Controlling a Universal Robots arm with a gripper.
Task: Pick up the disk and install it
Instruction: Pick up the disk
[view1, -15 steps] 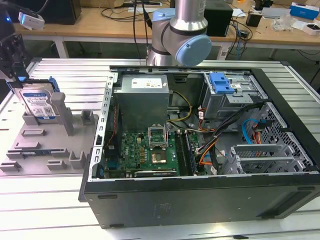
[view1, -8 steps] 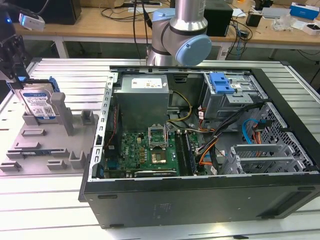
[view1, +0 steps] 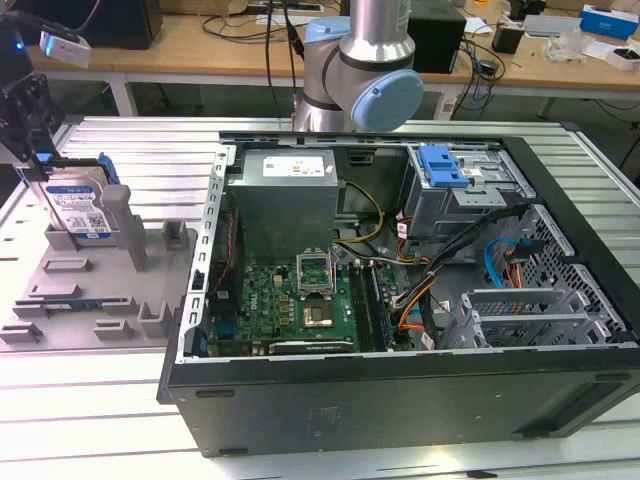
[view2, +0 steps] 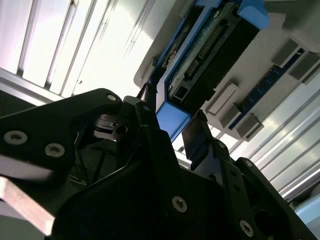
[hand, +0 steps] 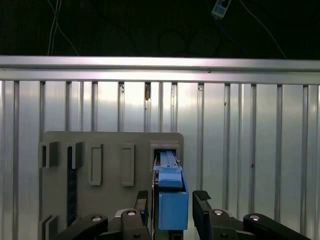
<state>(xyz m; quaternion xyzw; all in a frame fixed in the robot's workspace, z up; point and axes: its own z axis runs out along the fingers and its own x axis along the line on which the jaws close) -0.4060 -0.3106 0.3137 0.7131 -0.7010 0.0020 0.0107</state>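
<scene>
One disk (view1: 78, 208) stands on edge in a grey holder (view1: 120, 300) at the exterior view's left, well apart from the open computer case (view1: 400, 405) on the exterior view's right. It looks like a stiff, fairly heavy metal block with smooth sides. Its circuit board and connector are likely fragile, so the blue plastic bracket (hand: 173, 212) around it seems the safest place to grip. The claw (hand: 172, 194) hangs over the disk's upper end with its two fingers (hand: 201, 205) apart, one on each side of the bracket. A thin gap shows on both sides, and the claw holds nothing.
</scene>
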